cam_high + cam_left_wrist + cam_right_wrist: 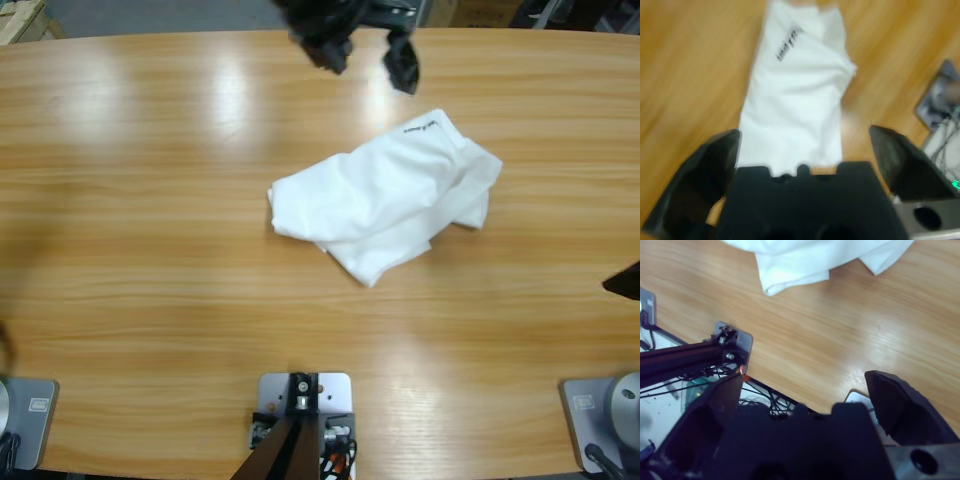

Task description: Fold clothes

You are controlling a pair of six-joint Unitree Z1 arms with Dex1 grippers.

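The white T-shirt (385,200), bunched right of centre on the table (150,250), looks light and limp; take an outer edge. Both end effectors, left (805,150) and right (805,390), gape empty.

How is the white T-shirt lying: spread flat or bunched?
Bunched. The white T-shirt lies as a crumpled, overlapping heap on the table, untouched by either gripper.

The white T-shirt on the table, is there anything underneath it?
Around the crumpled T-shirt, only the bare wooden table shows. The fabric lies in several folded layers, so anything beneath it is covered and cannot be seen. Nothing sits on top of it.
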